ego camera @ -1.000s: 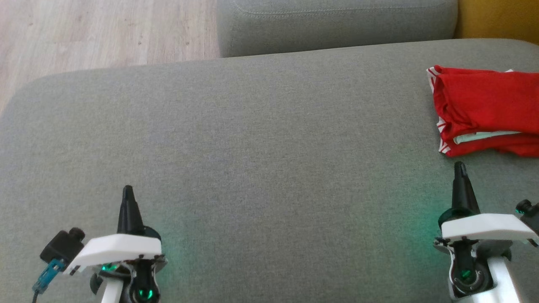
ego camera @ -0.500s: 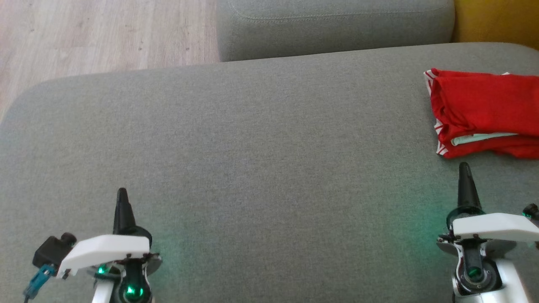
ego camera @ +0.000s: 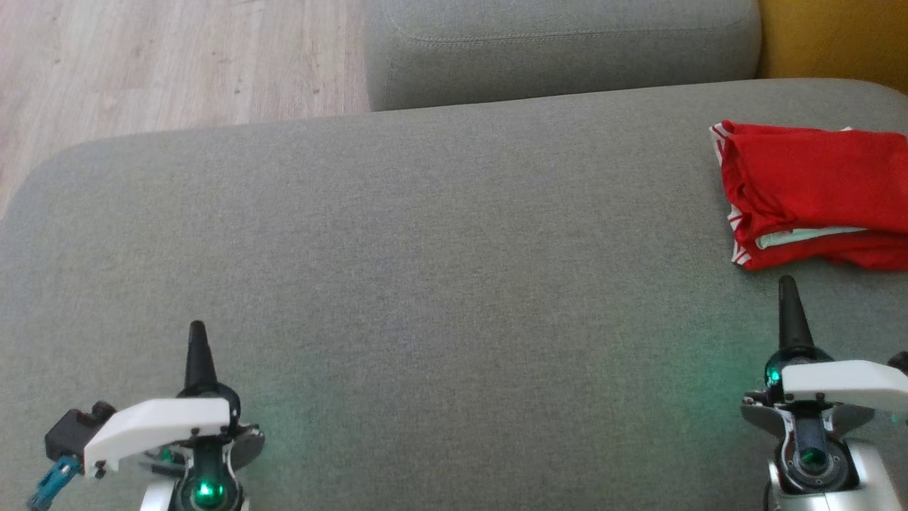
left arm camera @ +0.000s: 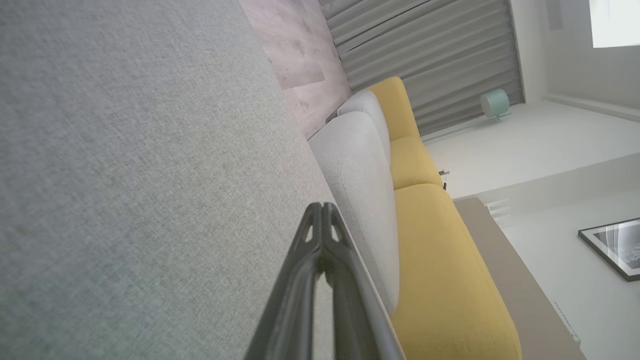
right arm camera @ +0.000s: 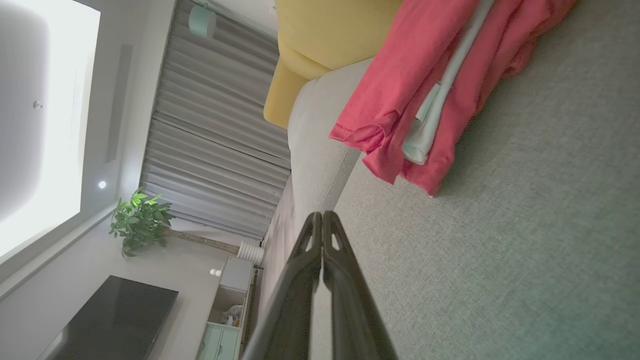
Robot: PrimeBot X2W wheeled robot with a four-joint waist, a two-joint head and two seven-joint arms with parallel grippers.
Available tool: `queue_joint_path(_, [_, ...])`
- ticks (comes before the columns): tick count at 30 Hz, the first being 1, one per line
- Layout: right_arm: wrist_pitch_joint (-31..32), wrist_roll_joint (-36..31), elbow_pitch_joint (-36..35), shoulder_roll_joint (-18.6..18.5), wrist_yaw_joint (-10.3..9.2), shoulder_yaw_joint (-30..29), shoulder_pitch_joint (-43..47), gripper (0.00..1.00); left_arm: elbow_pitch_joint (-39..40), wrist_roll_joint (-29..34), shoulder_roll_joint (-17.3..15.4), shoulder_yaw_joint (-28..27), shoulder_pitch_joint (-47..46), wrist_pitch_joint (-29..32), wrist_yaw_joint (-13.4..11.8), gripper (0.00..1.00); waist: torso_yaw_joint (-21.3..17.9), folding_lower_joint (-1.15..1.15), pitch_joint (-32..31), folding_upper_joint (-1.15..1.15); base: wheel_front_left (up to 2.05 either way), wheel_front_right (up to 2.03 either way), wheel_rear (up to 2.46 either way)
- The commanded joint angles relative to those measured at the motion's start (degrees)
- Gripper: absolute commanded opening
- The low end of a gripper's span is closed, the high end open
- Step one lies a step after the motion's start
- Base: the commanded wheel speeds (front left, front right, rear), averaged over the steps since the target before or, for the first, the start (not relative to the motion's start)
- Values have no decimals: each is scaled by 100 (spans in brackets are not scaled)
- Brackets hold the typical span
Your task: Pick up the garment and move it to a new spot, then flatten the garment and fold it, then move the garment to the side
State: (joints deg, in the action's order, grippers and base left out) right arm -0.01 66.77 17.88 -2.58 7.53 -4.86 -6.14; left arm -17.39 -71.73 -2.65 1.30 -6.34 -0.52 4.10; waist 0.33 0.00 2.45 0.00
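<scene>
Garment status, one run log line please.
garment: folded, right side of grey cushion | left gripper: shut, empty | right gripper: shut, empty

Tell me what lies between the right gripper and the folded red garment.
Only bare grey fabric sofa cushion separates the right gripper from the folded red garment, as the head view shows.

Lower left, the left gripper [ego camera: 196,341] is slim, black and tapered, under a white angular cover [ego camera: 163,426] with dark screws. There's a green light [ego camera: 206,490] glowing and a blue connector [ego camera: 50,486] alongside. Lower right, the right gripper [ego camera: 787,298] looks alike, above a silver housing [ego camera: 864,461].
</scene>
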Motion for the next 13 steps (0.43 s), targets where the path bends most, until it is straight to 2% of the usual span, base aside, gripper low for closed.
queue_joint_path(1, [47, 229, -240, -47, -3, 43, -73, 0, 221, -180, -60, -225, -79, 53, 64, 0, -2, 0, -13, 0, 0, 0, 0])
queue_joint_path(13, [247, 1025, -290, -48, -3, -21, -49, 0, 260, -833, -62, -396, -45, 259, 158, 0, -13, 0, -86, 0, 0, 0, 0])
